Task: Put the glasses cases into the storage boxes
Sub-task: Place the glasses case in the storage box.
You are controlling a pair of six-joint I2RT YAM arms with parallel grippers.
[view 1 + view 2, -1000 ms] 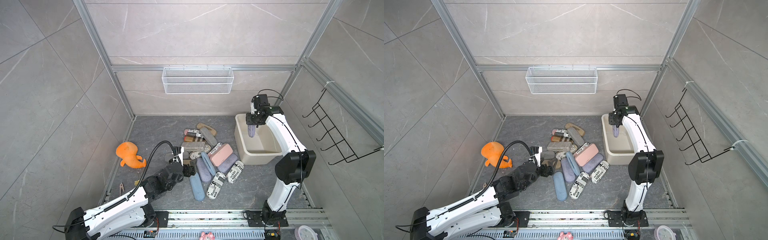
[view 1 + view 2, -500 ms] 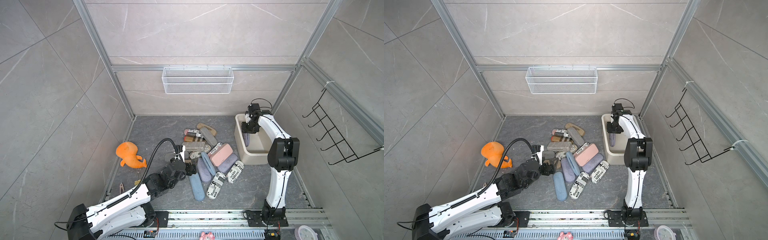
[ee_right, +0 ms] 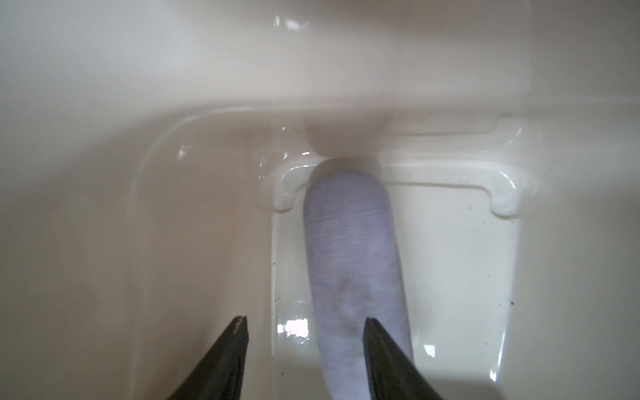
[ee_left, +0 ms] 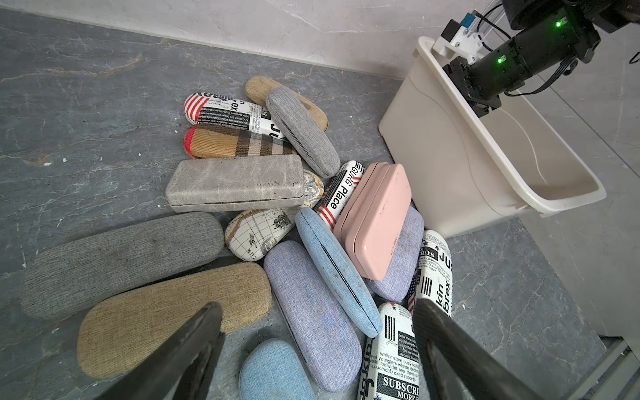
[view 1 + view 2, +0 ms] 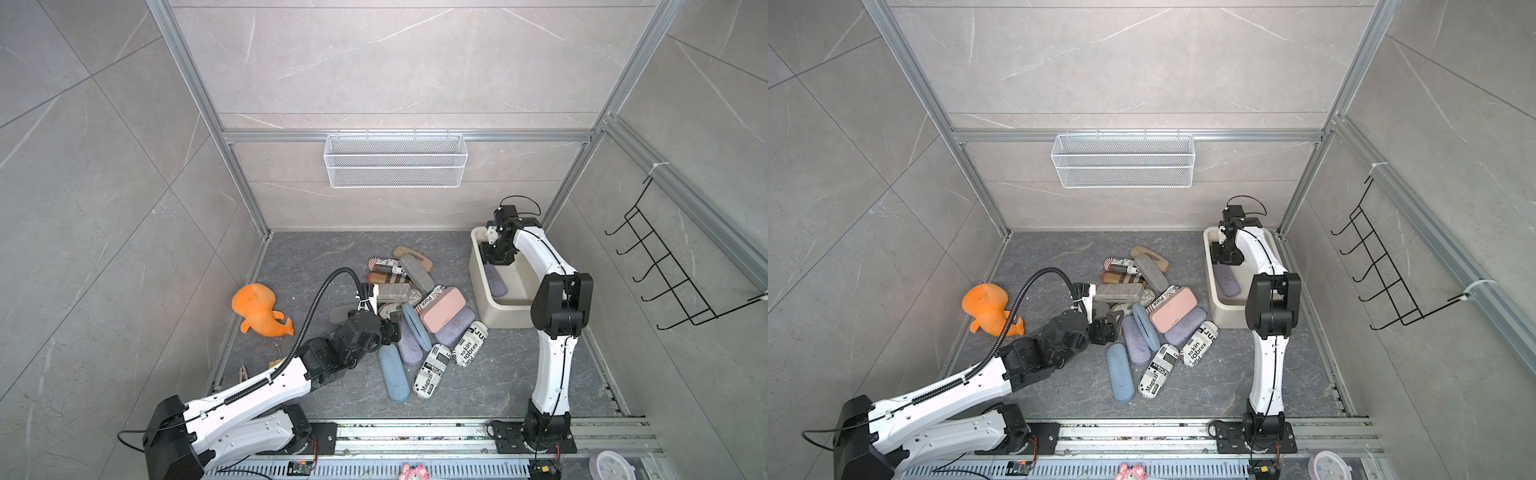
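Nearest the rail, the left gripper (image 4: 315,349) hangs well above the heap with its two black fingers (image 4: 194,346) spread wide and grasping nothing. Below it lie a tan woven-fabric oblong case (image 4: 173,318) and a lilac woven-fabric oblong case (image 4: 311,315), side by side and touching. A pale blue fabric case (image 4: 337,270) leans on edge across the lilac one, and a pink hard rectangular case (image 4: 375,221) rests against it.

Further back, more glasses cases (image 5: 409,291) lie overlapped on the dark grey floor, near the cream-white rectangular plastic tub (image 5: 505,311).

At the far side, the right gripper (image 3: 304,329) sits down inside the tub. Its fingers (image 3: 232,349) are parted, and a lilac fabric case in the tub (image 3: 349,256) lies on the tub floor, released or nearly so; contact with one finger cannot be ruled out.

Judged step: release and withdraw. Open fully before lifting, so that the case does not snag. Rise straight up clear of the rolled rim (image 5: 1208,245). For the left arm, choose a case lying on top, not one pinned below others.
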